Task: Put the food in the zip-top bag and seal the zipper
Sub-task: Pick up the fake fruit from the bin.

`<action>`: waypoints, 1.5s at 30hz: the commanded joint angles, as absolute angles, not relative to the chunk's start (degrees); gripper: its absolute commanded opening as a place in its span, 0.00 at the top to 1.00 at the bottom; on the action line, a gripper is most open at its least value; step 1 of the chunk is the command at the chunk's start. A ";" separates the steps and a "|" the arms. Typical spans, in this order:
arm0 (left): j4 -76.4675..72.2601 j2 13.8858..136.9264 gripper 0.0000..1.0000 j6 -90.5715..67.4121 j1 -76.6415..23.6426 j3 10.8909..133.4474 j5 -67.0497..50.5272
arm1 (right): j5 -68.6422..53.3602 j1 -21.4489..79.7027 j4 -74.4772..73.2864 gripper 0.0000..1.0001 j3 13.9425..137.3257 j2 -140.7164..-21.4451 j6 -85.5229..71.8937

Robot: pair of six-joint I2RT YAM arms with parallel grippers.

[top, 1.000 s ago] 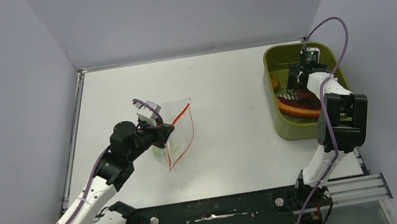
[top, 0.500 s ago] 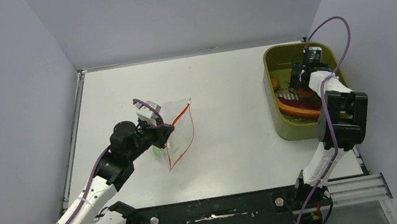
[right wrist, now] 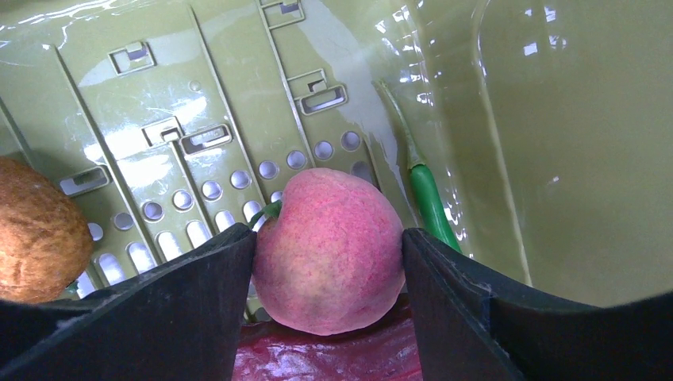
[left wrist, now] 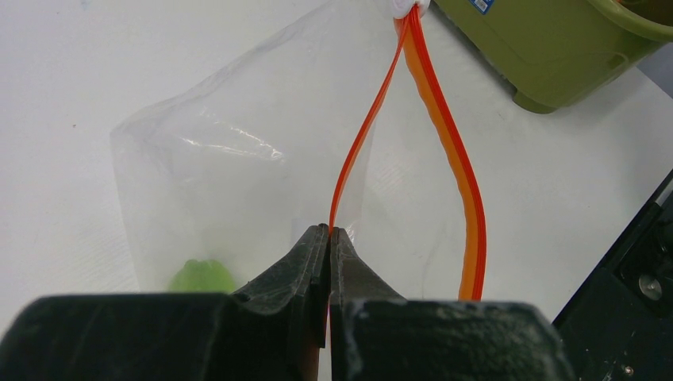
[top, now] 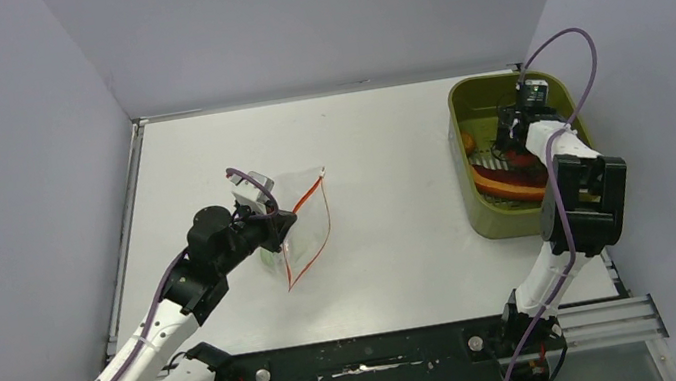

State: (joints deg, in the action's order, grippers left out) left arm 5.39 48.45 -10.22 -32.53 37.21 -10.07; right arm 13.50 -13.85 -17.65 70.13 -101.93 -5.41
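**Small shift on the right, none on the left**

From above, against a second ago: slight drift of the right gripper [top: 512, 137] toward the far right of the olive-green tub [top: 495, 220], no change at the left gripper [top: 286, 223]. Mid-table and well apart from the tub, the clear crinkly zip-top bag [top: 299, 191], with the left jaws clenched on the middle of one lip of its red-orange zipper [top: 312, 194]. Inside the tub, a brown-red slab [top: 505, 184] and an orange bit [top: 467, 142].

Left wrist: black fingertips of the left gripper [left wrist: 329, 232] pinched tight on one lip of the zipper [left wrist: 444, 151], the other lip bowed away to the right, mouth agape. Thin glossy film, creased. Low inside the bag [left wrist: 222, 159], just left of the fingers, a green round slice [left wrist: 202, 275]. On the tub's wall [left wrist: 555, 55], a small blue label [left wrist: 480, 4], too cropped to read.

Right wrist: squarely within the right gripper [right wrist: 329, 270], a pink-red ball fruit [right wrist: 329, 238] with speckled matte skin, both black pads against its flanks, grasped. Beneath it, the dark glossy slab [right wrist: 317, 361]. Shiny moulded tub floor [right wrist: 198, 103] with slots and round holes. Just right of the fruit, a green stalk [right wrist: 428, 198]; at the left edge, a rough brown lump [right wrist: 36, 230].
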 commanded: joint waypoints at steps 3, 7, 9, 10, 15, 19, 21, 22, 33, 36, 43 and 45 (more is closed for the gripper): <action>4.31 47.98 1.00 -9.71 -32.68 37.89 -10.12 | 14.71 -13.68 -17.48 0.43 71.78 -97.44 -6.23; 4.13 47.29 1.00 -9.67 -32.69 37.88 -9.68 | 15.12 -13.05 -18.08 0.45 71.94 -95.61 -6.24; 4.22 47.24 1.00 -9.67 -32.66 37.88 -9.70 | 15.20 -12.83 -18.38 0.46 71.95 -94.48 -6.51; 4.30 47.25 1.00 -9.67 -32.67 37.88 -9.73 | 15.25 -12.71 -18.68 0.46 72.04 -93.89 -6.69; 4.19 46.56 1.00 -9.58 -32.63 37.88 -9.74 | 16.07 -11.96 -19.26 0.47 70.83 -89.41 -7.83; 4.09 46.72 1.00 -9.86 -32.67 37.88 -9.51 | 16.38 -11.13 -21.57 0.48 70.21 -85.66 -8.92; 4.34 47.08 1.00 -10.09 -32.65 37.88 -9.64 | 16.93 -10.70 -22.68 0.48 69.91 -83.64 -9.57; 4.43 47.22 1.00 -10.17 -32.62 37.88 -9.66 | 17.10 -10.43 -23.08 0.48 69.73 -82.55 -9.92; 4.72 47.83 1.00 -11.40 -32.65 38.14 -7.94 | 19.09 -4.33 -28.09 0.48 69.44 -72.56 -12.16; 4.09 48.47 1.00 -12.84 -32.65 38.76 -8.22 | 20.71 -2.53 -29.37 0.48 69.43 -69.84 -12.17; 3.25 50.71 1.00 -16.06 -32.58 41.98 -7.53 | 19.14 0.40 -31.72 0.49 70.00 -64.05 -13.30; 3.27 51.47 1.00 -16.82 -32.60 42.87 -7.10 | 19.04 1.79 -32.10 0.50 69.92 -62.57 -13.56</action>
